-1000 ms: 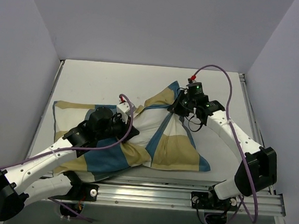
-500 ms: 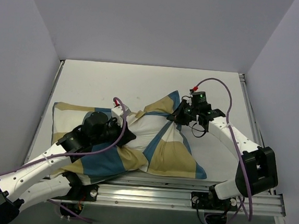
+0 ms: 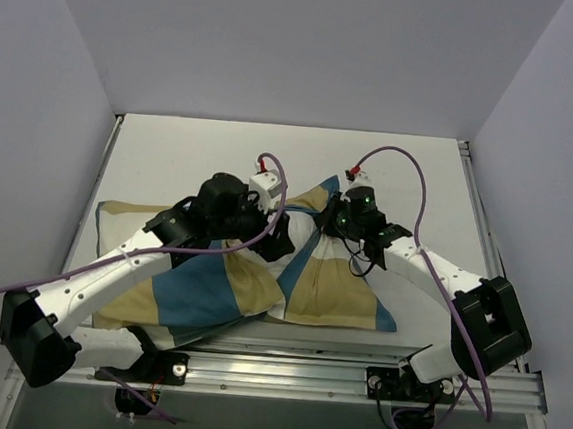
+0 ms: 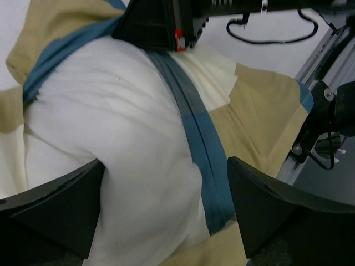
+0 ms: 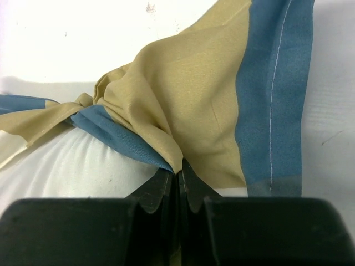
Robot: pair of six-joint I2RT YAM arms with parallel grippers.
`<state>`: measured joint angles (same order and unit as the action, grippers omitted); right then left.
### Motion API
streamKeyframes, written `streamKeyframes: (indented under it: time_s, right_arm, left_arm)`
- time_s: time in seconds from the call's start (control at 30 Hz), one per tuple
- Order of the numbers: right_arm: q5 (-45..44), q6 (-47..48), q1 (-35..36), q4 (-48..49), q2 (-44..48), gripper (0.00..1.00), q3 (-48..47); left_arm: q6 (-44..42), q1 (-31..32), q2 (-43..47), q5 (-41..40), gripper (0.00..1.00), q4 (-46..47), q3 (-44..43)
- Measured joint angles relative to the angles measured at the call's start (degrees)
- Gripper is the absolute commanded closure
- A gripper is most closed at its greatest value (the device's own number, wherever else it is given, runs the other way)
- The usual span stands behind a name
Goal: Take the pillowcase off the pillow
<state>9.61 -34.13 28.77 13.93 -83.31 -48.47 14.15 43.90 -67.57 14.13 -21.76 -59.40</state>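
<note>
The checked teal, tan and white pillowcase (image 3: 199, 292) lies rumpled across the near half of the table, bulging as if stuffed. My right gripper (image 3: 328, 221) is at its far peak. In the right wrist view that gripper (image 5: 178, 169) is shut on a bunched tan and blue fold of the pillowcase (image 5: 194, 83). My left gripper (image 3: 282, 242) hovers just left of it, open wide (image 4: 166, 160) over a plump white bulge (image 4: 122, 127) crossed by a blue band. I cannot tell whether that white is the pillow or a white block of the case.
An aluminium rail (image 3: 354, 366) runs along the near table edge, with both arm bases on it. A second rail (image 3: 474, 191) lines the right side. Grey walls close in the table on three sides. The right arm's cable (image 3: 411, 165) loops above the cloth.
My left gripper has opened, let go of the cloth and swung up and right to the middle. My right gripper has shifted a little left, still pinching the fold.
</note>
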Motion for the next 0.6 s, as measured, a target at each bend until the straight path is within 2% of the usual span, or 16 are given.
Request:
streamKeyframes:
  time_s: [0.17, 0.37, 0.5, 0.6]
  right_arm:
    - [-5.11, 2.62, 2.36, 1.22, 0.04, 1.00, 0.07]
    - [-8.00, 4.33, 2.95, 1.46, 0.17, 1.00, 0.07]
    - [-9.01, 4.72, 3.26, 1.51, 0.17, 1.00, 0.04]
    - [-9.55, 4.79, 3.26, 1.51, 0.17, 1.00, 0.04]
  left_arm:
    - [-1.68, -1.44, -9.60, 0.46, 0.03, -1.27, -11.13]
    - [-1.99, -2.89, -23.21, 1.22, 0.10, -3.10, -24.11]
    - [-1.75, -2.93, -29.22, 1.14, 0.16, -6.27, -26.99]
    - [-1.09, -2.93, -31.89, 0.81, 0.26, -9.44, -26.99]
